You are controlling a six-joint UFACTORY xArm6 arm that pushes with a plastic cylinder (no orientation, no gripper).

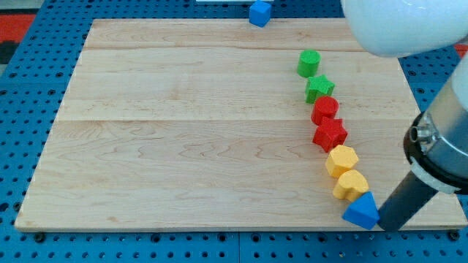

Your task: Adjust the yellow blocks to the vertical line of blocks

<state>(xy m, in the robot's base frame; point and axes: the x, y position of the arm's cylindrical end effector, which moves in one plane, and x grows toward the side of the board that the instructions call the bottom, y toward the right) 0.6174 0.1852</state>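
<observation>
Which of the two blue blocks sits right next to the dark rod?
The blue triangular block at the view's bottom, beside my tip; the other blue block lies off the board's top edge.

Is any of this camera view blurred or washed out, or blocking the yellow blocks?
Camera view: a blurred white arm part fills the top right; the blocks are sharp, evenly lit, shadows soft. My tip sits right of the blue triangular block; both yellow blocks are unobstructed.

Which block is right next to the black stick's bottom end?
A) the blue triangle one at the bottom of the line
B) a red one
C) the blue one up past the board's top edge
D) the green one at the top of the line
A: my tip sits just to the view's right of the blue triangular block, at the bottom end of the line below the two yellow blocks.
</observation>
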